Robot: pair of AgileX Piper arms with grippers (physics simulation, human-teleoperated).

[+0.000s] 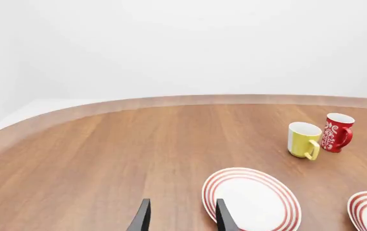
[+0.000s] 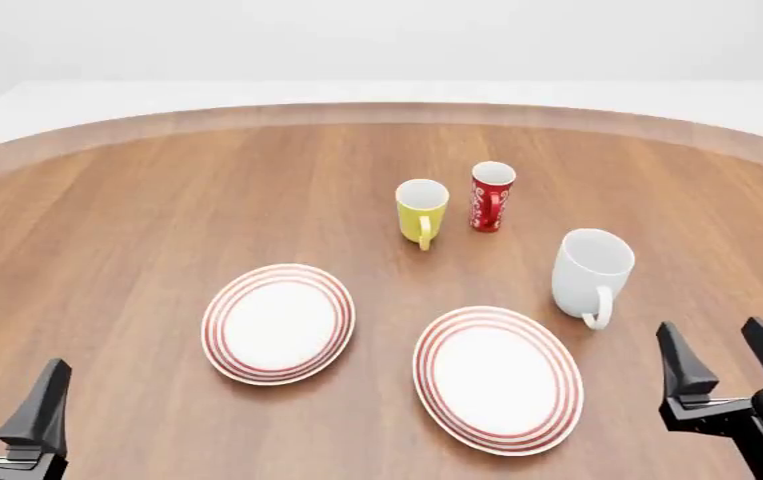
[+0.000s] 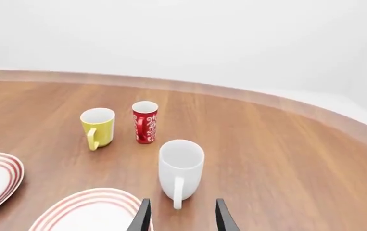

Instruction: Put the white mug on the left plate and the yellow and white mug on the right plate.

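- The white mug point(image 2: 591, 272) stands upright on the tabletop point(image 2: 128, 200), just beside the right plate point(image 2: 499, 378).
- The yellow and white mug point(image 2: 421, 209) stands behind both plates, near a red mug point(image 2: 492, 196).
- The left plate point(image 2: 278, 322) carries nothing.
- The left hand point(image 2: 1, 400) and the right hand point(image 2: 728, 358) are open and hold nothing.

Two plates sit side by side toward the table's near edge, the left plate point(image 2: 278, 323) and right plate point(image 2: 499, 378), with the white mug point(image 2: 589, 274) just right of the latter, and the yellow and white mug point(image 2: 421, 210) and red mug point(image 2: 492, 196) standing together farther back.
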